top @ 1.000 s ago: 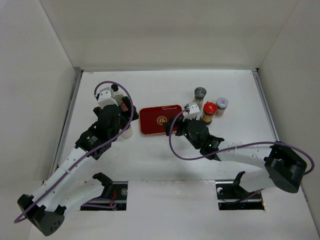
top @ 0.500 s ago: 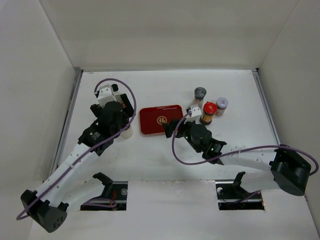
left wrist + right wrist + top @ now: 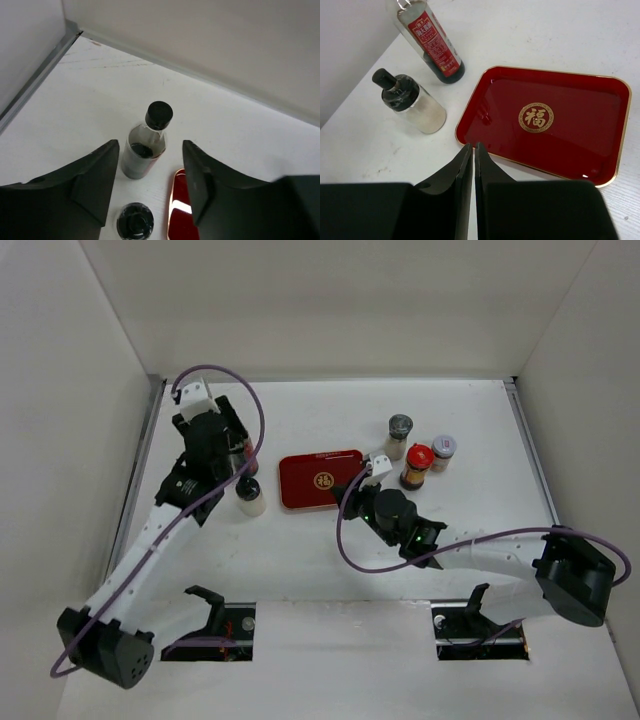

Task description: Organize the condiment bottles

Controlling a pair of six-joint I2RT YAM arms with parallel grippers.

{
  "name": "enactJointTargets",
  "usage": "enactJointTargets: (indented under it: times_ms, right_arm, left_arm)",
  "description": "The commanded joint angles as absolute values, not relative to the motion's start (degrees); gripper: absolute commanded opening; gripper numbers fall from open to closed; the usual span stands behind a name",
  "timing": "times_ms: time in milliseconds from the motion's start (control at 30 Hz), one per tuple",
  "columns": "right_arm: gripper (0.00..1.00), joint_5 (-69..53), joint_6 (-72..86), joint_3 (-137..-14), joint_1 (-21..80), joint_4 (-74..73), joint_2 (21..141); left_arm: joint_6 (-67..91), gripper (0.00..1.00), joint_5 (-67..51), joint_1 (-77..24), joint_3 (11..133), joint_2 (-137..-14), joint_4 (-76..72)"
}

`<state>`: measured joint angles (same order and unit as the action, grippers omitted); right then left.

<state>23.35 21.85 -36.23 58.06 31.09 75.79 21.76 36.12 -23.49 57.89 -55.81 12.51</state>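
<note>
A white tabletop [image 3: 300, 555] is enclosed by pale panels. Near its left edge the tall dark bottle [image 3: 144, 159] is stood upright, long axis vertical, black cap upward. The left tool [image 3: 150, 146] is held apart above and short of it (no contact is seen). A whitish shaker [image 3: 412, 102] is stood upright just beside it. Three other bottles [image 3: 417, 466] are grouped upright toward the far right corner. The right tool [image 3: 473, 148] is pressed together, empty, at the near edge of the red tray [image 3: 580, 125].

Top external: high, behind arm bases [image 3: 95, 665], looking down, whole table [image 3: 450, 530] in frame, far. Left wrist: close, raised, facing back wall [image 3: 200, 35] past own fingers [image 3: 95, 185]. Right wrist: close, tilted down. Both wrist views share tall dark bottle [image 3: 145, 150], red tray [image 3: 545, 125] edge
</note>
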Motion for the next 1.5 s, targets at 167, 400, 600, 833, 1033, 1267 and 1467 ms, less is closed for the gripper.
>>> enactJointTargets:
  times_ms: [167,400,600,833,1033,1267,1467]
  right_arm:
    - [0.17,19.7,20.7,-36.6,58.2,35.4,76.4]
    - [0.26,19.7,20.7,-36.1,58.2,35.9,76.0]
    - [0.28,19.7,21.4,-35.6,57.6,36.5,76.2]
    - [0.29,18.5,20.9,-35.6,57.5,36.7,76.5]
    - [0.29,18.6,21.4,-35.0,56.6,36.9,75.9]
    - [0.30,18.5,21.6,-35.1,56.0,37.3,76.3]
    - [0.32,18.7,22.1,-34.9,55.9,37.3,76.5]
  left_arm:
    - [17.7,0.58,34.2,-21.0,65.1,-70.7,8.8]
    - [17.5,0.56,34.5,-19.7,67.5,-75.5,6.9]
    - [17.4,0.50,33.9,-18.3,67.7,-77.0,5.6]
    - [17.3,0.46,32.2,-17.4,68.6,-79.7,5.5]
    - [17.6,0.36,32.0,-17.0,68.6,-80.8,4.7]
    - [17.2,0.16,34.1,-18.3,67.6,-76.4,2.9]
    - [14.2,0.14,35.0,-20.6,69.3,-72.3,-2.4]
